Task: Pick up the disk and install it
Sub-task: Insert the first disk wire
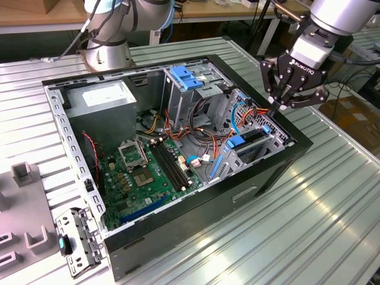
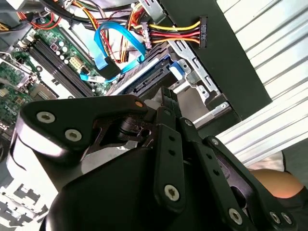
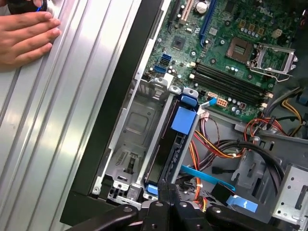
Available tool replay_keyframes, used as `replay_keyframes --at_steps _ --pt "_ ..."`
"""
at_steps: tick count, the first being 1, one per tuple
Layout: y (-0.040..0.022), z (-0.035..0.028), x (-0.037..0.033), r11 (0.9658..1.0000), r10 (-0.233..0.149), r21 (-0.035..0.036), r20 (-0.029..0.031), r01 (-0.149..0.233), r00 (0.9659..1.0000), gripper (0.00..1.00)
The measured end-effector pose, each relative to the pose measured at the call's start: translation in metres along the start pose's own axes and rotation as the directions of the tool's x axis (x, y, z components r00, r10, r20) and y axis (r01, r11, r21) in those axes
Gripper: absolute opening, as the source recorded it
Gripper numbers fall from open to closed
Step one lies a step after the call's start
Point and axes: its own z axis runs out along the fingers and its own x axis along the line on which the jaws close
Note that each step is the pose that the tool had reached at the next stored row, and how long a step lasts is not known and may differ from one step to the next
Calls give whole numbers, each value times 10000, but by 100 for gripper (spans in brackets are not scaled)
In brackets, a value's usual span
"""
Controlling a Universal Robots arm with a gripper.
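One ribbed metal table carries the opened computer case under closed fingers.

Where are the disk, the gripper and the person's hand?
the disk (image 3: 168,156): first wrist view, its exposed dark edge
the gripper (image 1: 277,107): exterior view, midway between its fingertips
the hand (image 3: 24,34): first wrist view, its back

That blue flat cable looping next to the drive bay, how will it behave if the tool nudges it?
The blue flat cable probably bends aside easily, since it hangs in a loose loop. It looks light, being a thin ribbon. It might snag on the neighbouring wires.
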Motion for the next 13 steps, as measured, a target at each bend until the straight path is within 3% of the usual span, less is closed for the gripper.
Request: replay_keyframes --at_steps 1,8,13 --pt "-9 0 2 10000 -41 -1 -1 41 10000 11" --pt "-224 4 38 9998 -215 -7 1 215 9998 11" --pt "-229 4 40 9997 -227 -7 1 227 9997 11"
